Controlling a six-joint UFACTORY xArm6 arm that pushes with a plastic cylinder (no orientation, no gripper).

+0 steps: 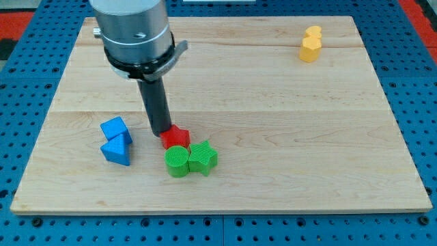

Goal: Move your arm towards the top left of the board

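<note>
My dark rod comes down from the grey arm head at the view's top left, and my tip (pixel 162 131) rests at the left edge of a red star-shaped block (pixel 177 137), touching or nearly touching it. Just below the red block sit a green round block (pixel 177 161) and a green block with a lobed outline (pixel 203 158), side by side. Two blue blocks (pixel 116 141), wedge-like, lie close together to the left of my tip. A yellow block (pixel 311 44) stands far off at the board's top right.
The wooden board (pixel 273 102) lies on a blue perforated table (pixel 13 102). The arm head (pixel 133 31) covers part of the board's top left area.
</note>
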